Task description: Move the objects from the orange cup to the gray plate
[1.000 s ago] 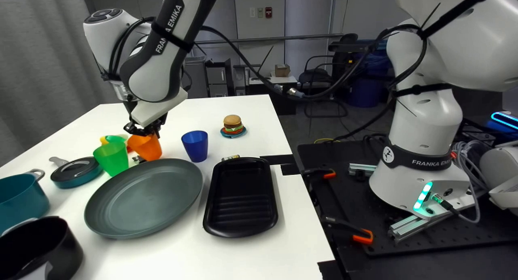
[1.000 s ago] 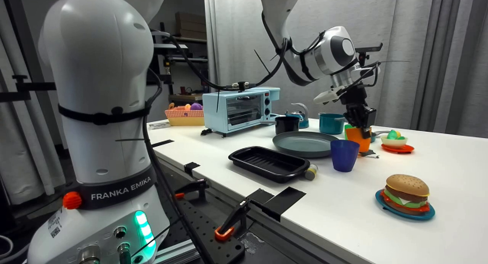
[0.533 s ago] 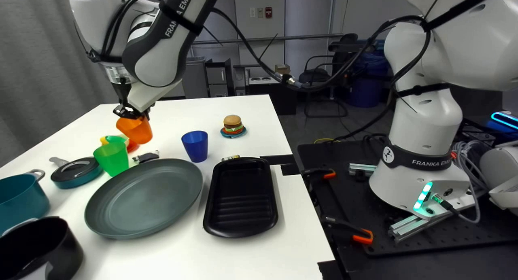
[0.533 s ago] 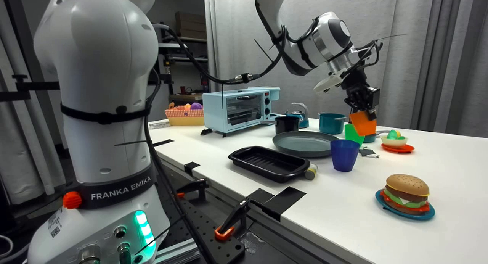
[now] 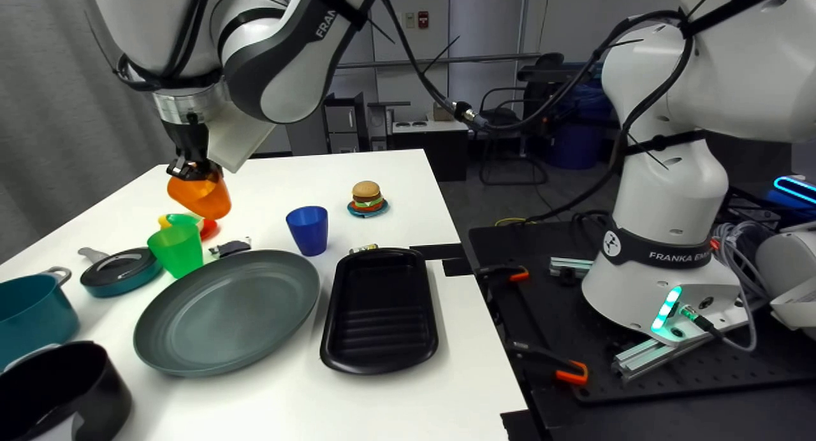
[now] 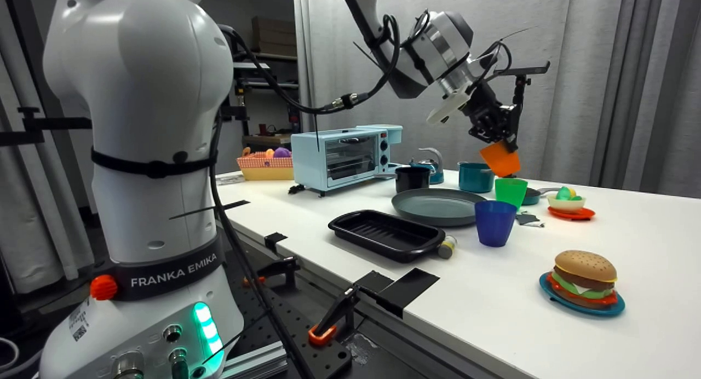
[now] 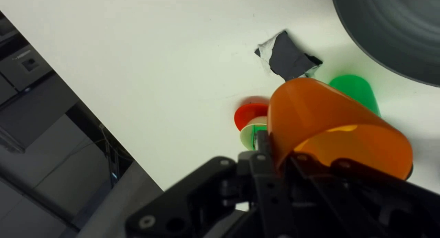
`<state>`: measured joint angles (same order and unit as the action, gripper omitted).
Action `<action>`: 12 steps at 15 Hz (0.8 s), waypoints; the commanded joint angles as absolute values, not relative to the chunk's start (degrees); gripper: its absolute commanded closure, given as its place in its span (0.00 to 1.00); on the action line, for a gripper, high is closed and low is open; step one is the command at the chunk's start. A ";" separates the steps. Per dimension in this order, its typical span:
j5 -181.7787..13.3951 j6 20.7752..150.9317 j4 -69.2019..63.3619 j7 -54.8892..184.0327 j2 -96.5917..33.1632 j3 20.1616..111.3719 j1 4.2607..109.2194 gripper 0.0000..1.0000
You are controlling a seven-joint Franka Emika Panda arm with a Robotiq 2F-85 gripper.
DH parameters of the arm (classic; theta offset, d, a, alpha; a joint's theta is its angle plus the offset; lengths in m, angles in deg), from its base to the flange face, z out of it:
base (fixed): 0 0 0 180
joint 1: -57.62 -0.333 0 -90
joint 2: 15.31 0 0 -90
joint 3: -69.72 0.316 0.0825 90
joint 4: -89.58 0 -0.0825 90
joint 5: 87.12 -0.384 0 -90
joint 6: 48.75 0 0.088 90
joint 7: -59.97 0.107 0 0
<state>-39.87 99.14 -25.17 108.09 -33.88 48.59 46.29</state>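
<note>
My gripper (image 7: 275, 148) is shut on the rim wall of the orange cup (image 7: 319, 110) and holds it tilted in the air. In both exterior views the orange cup (image 5: 203, 197) (image 6: 500, 160) hangs above the table, near the green cup. In the wrist view, small yellow patches (image 7: 343, 128) show inside its mouth; they are light through its orange wall, not yellow pieces. The gray plate (image 5: 229, 310) lies flat on the table with a bare surface. It also shows in an exterior view (image 6: 438, 205) and at the right of the wrist view (image 7: 381, 42).
The green cup (image 5: 175, 250) stands at the plate's edge. The blue cup (image 5: 309, 231) and black ridged tray (image 5: 379, 310) stand beside the plate. A teal lidded pan (image 5: 121, 272), teal pot (image 5: 35, 310) and black pot (image 5: 70, 390) are nearby. Torn dark tape (image 7: 288, 57) lies on the table.
The gripper has lifted the orange cup off the table, tilted it further, and carried it up and over toward the green cup. The plate and other dishes have not moved.
</note>
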 commanded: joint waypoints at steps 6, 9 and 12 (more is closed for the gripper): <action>-20.60 93.35 -35.33 116.70 -22.35 59.34 48.77 0.98; -15.72 90.45 -37.72 116.48 -21.22 62.54 49.79 0.98; -9.74 87.82 -39.85 115.68 -21.09 64.87 50.64 0.98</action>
<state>-15.55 90.12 -36.66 115.28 -23.23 62.03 48.60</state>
